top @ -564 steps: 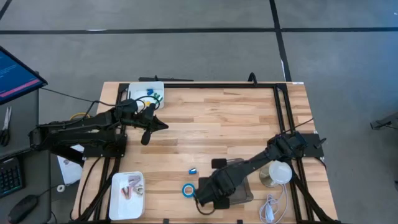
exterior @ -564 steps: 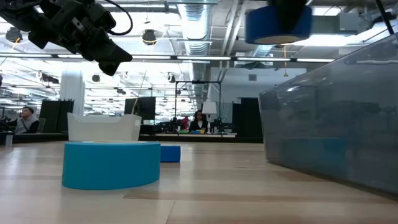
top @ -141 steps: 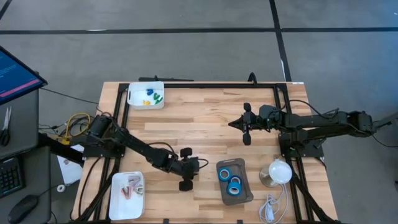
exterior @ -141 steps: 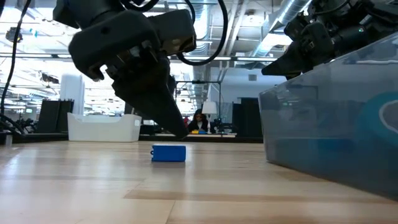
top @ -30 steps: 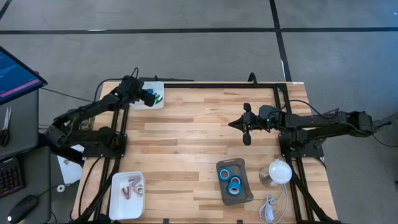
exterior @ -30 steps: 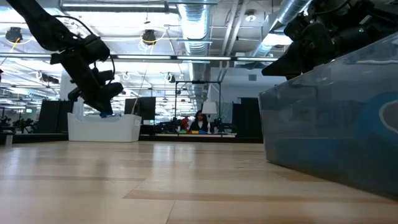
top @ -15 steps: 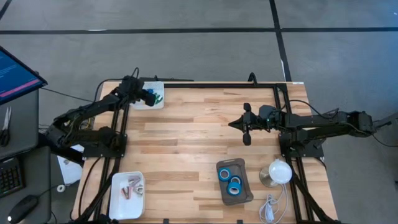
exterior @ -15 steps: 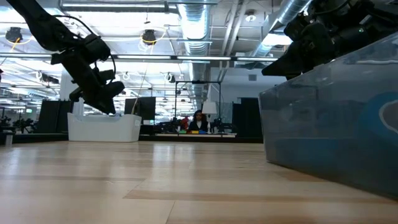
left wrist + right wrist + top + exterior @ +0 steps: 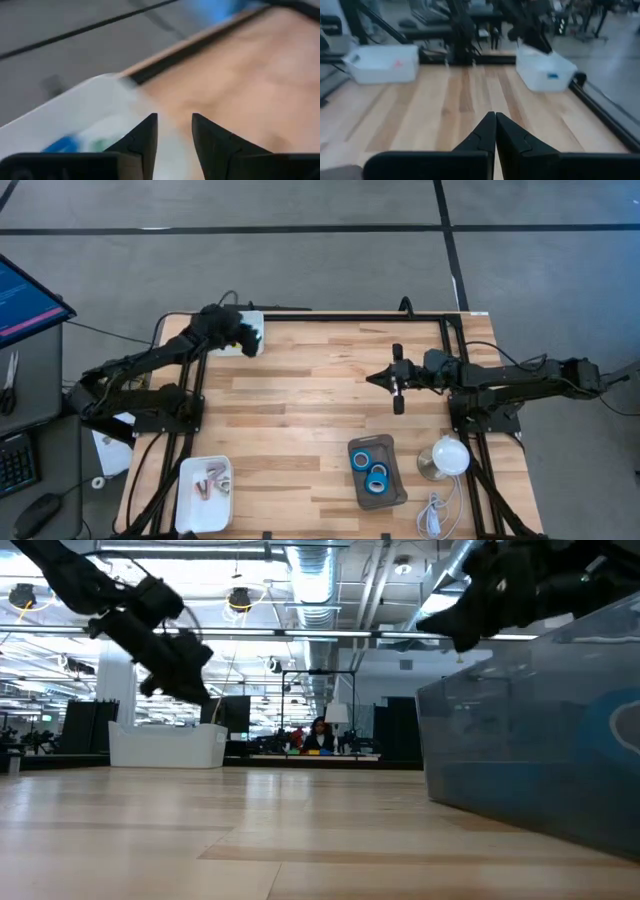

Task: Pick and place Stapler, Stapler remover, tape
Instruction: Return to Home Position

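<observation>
— Left gripper?
— Hangs just over the top white bin, at the table's top-left corner as seen from overhead. Fingers parted by a narrow gap, gripping nothing.
— And inside that bin?
— One blue shape and one green shape past the fingers, too blurred to name.
— Right gripper?
— Held in the air over the right half of the boards, pointing toward the left arm. Pressed fully together, tips touching, nothing between them.
— Tape?
— Lies in the black bin, near the bottom edge and right of centre. Two blue rolls plain to count from above, perhaps a third tight against them; cannot separate.
— How many bins altogether?
— Three. One black, two white: the top one, plus a second white bin at the bottom-left corner, holding a few pinkish pieces, number unclear.
</observation>
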